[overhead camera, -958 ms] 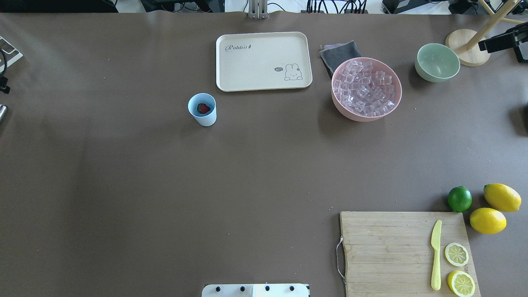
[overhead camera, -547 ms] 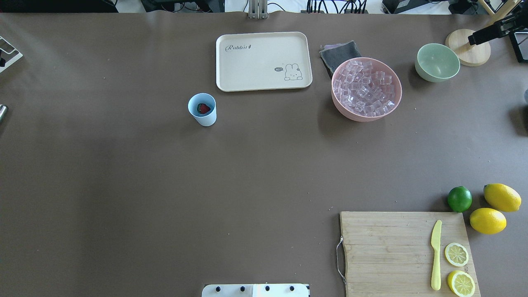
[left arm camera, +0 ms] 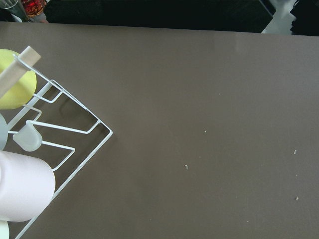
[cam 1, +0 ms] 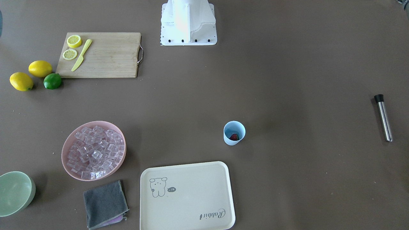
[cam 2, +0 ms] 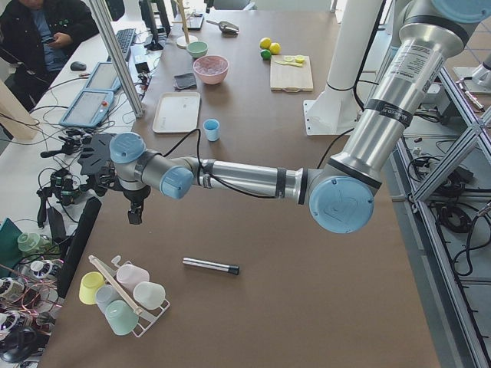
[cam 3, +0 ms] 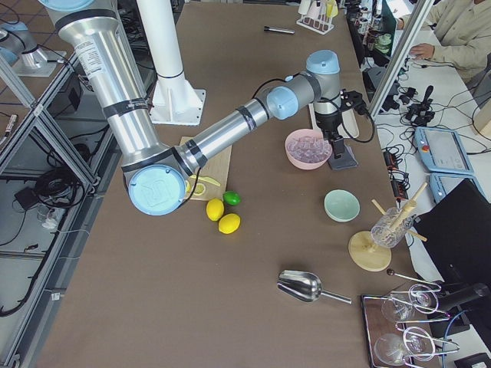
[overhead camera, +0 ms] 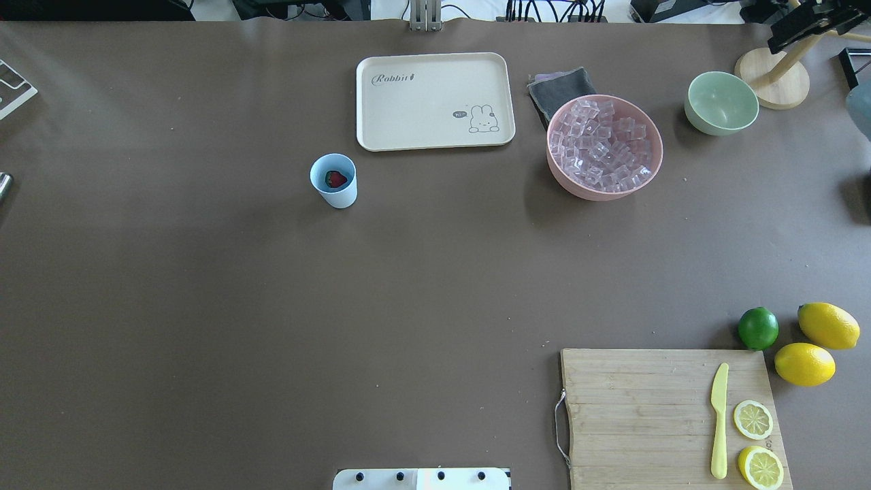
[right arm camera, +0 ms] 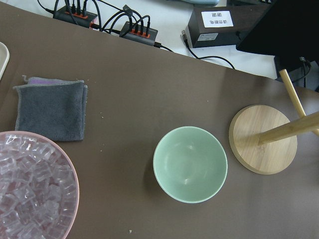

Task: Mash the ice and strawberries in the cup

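Since the earlier frame the right end effector has shifted toward the far edge of the worktop. Its finger state cannot be told, nor can that of the left end effector. The strawberry sits in the cup, well apart from both. The ice fills the pink bowl near the right unit. Ice transfer and mashing appear outstanding. Neither wrist view shows fingers.
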Robot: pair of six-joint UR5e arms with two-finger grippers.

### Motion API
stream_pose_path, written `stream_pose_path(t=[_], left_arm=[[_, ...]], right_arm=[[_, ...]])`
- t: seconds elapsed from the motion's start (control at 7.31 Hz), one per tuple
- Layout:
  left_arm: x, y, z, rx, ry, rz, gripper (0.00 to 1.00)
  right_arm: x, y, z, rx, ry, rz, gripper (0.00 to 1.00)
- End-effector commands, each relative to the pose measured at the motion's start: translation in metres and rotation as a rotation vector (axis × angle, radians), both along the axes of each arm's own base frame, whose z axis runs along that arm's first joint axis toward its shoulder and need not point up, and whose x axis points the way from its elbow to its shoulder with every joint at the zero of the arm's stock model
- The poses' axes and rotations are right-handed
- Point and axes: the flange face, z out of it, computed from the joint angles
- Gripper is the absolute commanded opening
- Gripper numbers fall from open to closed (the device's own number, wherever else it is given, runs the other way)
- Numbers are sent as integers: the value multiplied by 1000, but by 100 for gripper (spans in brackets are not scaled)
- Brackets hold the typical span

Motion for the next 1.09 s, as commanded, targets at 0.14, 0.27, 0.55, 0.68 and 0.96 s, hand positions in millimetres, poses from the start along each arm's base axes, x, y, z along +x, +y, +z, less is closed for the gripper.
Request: stream_pose_path(t=[0.14, 0.27, 0.55, 0.68, 0.96], left_arm=[[-28, -20, -53, -4, 5, -37, 98], [-31, -23, -59, -20, 3, -41, 98], [-34, -33, -79, -59, -2, -43, 98], [-35, -32, -78, -62, -6, -48, 98], [-31, -54, -114, -97, -31, -49, 98]], right_arm=[[49, -22, 48, -112, -39, 25, 99], [52, -23, 61, -130, -7, 31, 99], [56, -21, 68, -103, 31, 7, 99], [57, -21, 68, -101, 34, 6, 99], [56, -22, 58, -61, 75, 23, 99]])
